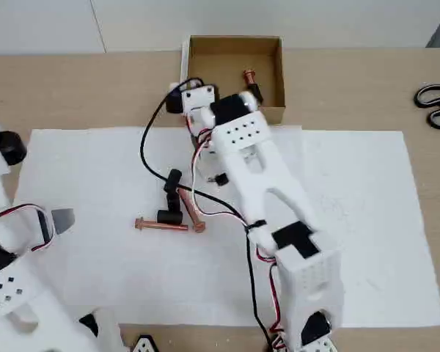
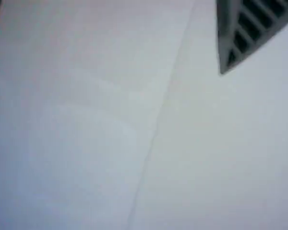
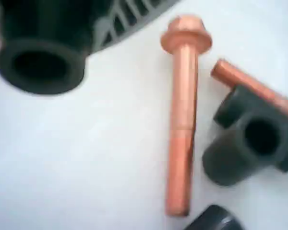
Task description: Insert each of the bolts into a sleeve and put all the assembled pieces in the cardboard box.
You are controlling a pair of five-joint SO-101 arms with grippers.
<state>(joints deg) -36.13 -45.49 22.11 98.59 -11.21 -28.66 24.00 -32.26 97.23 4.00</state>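
Observation:
On the white paper lies a bare copper bolt (image 3: 181,120) (image 1: 188,211). Beside it, a second bolt (image 1: 152,225) lies next to a black sleeve (image 3: 249,143) (image 1: 170,217). Another black sleeve (image 1: 174,180) lies just beyond them. My right gripper (image 3: 81,43) is low over the paper near these parts, shut on a black sleeve (image 3: 41,67) whose bore faces the camera. The cardboard box (image 1: 220,70) at the back holds one bolt with a sleeve on it (image 1: 250,81). My left gripper (image 1: 61,218) hovers open over bare paper at the left, one ribbed finger (image 2: 249,28) showing.
The right arm (image 1: 242,147) stretches across the middle of the paper (image 1: 352,220) toward the box, with its cables looping over the parts. Scissors (image 1: 436,103) lie on the wooden table at the far right. The paper to the right of the arm is bare.

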